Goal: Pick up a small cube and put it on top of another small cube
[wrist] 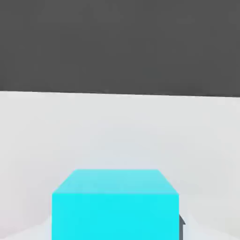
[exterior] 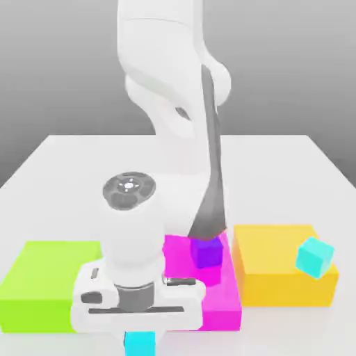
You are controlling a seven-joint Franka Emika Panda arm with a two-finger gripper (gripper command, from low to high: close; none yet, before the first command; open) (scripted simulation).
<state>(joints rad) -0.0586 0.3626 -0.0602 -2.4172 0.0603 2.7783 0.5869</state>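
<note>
Clamping the small cube low on the tabletop, the end effector had neither lifted nor stacked it yet.

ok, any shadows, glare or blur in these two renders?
Exterior view: flat, even light, only faint soft shading on the white table beside the green block; no glare, edges slightly soft. Hand view: the cyan-blue cube is evenly lit with a paler top face, no cast shadow to make out, dark plain background above the table.
</note>
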